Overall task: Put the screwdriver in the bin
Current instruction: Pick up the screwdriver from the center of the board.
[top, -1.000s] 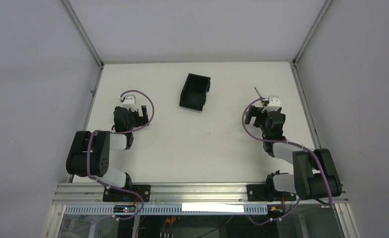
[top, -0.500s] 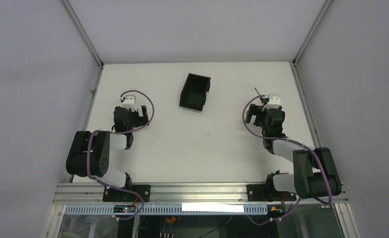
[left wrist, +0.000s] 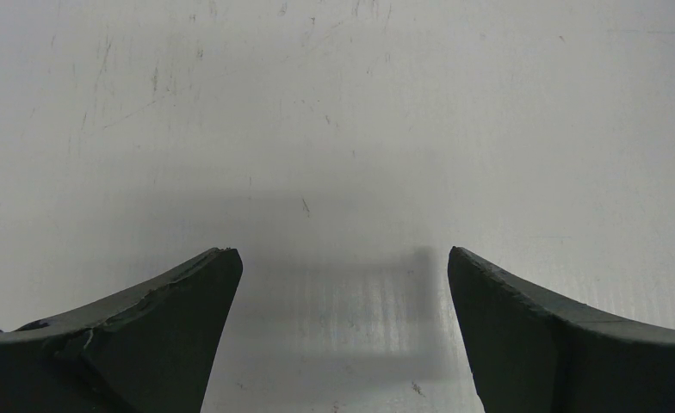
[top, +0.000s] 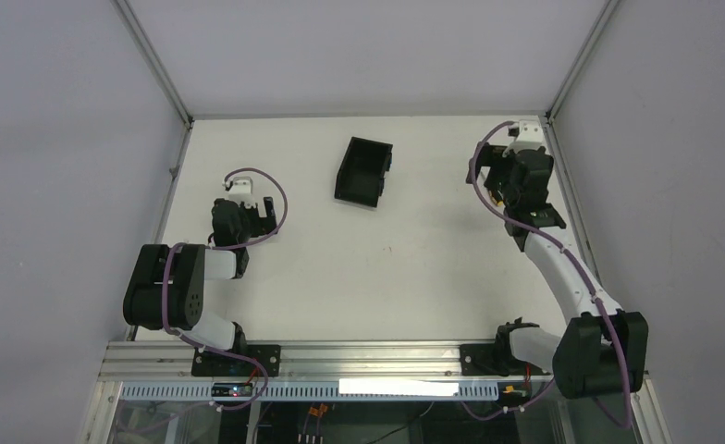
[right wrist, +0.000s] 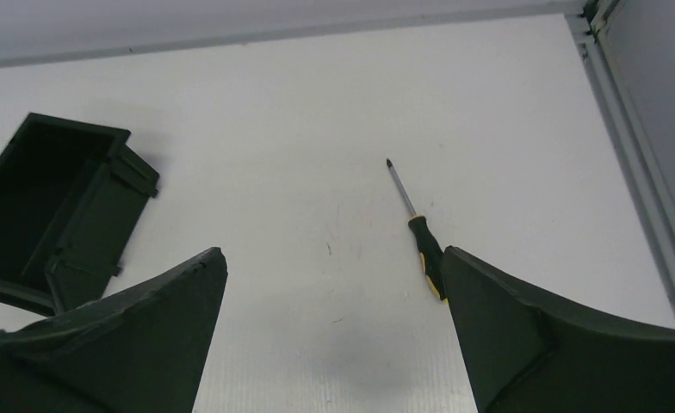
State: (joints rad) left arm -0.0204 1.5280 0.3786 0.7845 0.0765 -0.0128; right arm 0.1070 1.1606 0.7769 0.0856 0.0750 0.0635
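The screwdriver [right wrist: 420, 234] lies flat on the white table, thin shaft pointing away, black and yellow handle just beside my right gripper's right finger [right wrist: 523, 335], not touching it that I can tell. My right gripper [right wrist: 334, 258] is open and empty above the table. In the top view the right gripper [top: 514, 178] is near the far right corner and hides the screwdriver. The black bin [top: 363, 171] stands open-topped at the far middle; it also shows in the right wrist view [right wrist: 50, 206] at the left. My left gripper [left wrist: 343, 258] is open and empty, low over bare table at the left [top: 246, 208].
A metal frame rail [right wrist: 635, 155] runs along the table's right edge, close to the screwdriver. Grey walls enclose the table on the far, left and right sides. White table surface [top: 387, 268] lies between the two arms.
My right arm has stretched out and lifted toward the far right corner, so the gripper now covers the screwdriver in the top view. The left arm, bin and screwdriver have not moved.
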